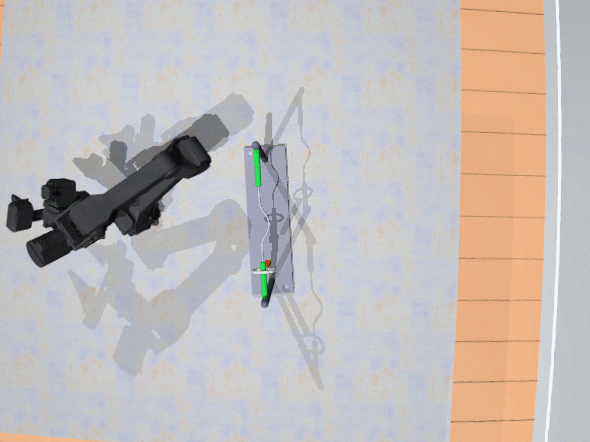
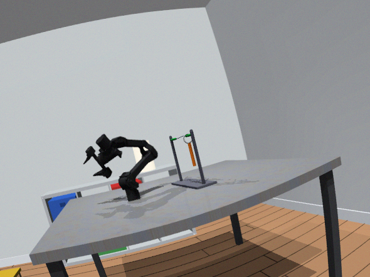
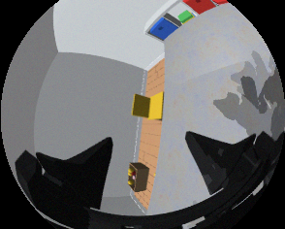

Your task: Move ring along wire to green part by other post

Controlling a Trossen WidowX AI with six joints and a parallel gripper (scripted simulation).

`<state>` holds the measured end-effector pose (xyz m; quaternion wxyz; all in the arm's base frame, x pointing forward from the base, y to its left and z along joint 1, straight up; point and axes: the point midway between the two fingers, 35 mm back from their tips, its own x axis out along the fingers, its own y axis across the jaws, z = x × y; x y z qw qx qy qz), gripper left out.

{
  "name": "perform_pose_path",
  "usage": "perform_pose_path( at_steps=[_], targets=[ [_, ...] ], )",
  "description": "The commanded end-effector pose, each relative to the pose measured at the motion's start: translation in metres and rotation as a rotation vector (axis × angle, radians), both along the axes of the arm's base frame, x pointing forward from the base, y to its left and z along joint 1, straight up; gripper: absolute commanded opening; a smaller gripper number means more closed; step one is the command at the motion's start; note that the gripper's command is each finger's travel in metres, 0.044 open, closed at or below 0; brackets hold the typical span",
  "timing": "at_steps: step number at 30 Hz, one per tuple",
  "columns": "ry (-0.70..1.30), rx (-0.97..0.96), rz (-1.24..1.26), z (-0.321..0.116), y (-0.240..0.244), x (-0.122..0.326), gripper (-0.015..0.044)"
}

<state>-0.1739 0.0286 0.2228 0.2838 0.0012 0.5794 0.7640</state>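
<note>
The ring [image 1: 256,271] [image 2: 184,139] hangs around the green part at the lower end of the wire in the top view, beside the nearby post [image 2: 197,156]. Its orange handle [image 1: 268,263] [image 2: 192,154] hangs down below, clear of the base plate. The other green part [image 1: 257,167] [image 2: 174,139] adjoins the far post [image 2: 175,158]. The thin grey wire [image 1: 269,226] bends between the green parts. My gripper [image 2: 89,169] [image 3: 150,139] is open and empty, well away from the ring, on the opposite side of the arm from the stand. The ring is out of the wrist view.
The posts rise from a dark base plate [image 1: 254,210] [image 2: 192,185] on the table [image 1: 375,120] [image 2: 251,182]. The arm's elbow [image 1: 192,155] [image 2: 153,151] is the arm part nearest the stand. Shelves, a yellow object [image 3: 155,107] and a box [image 3: 141,177] are beyond the table.
</note>
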Motion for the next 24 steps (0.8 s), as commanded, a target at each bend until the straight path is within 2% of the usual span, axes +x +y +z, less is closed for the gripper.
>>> perform_pose_path(
  at_steps=[1, 9, 16, 24],
  targets=[
    [-0.005, 0.002, 0.013, -0.001, -0.002, -0.001, 0.0374],
    [-0.156, 0.107, 0.599, -0.037, -0.114, -0.024, 0.0164],
    [-0.181, 0.258, 1.188, -0.068, -0.217, 0.008, 0.0160],
    [-0.035, 0.451, 1.860, -0.097, -0.298, 0.096, 0.0160]
  ],
)
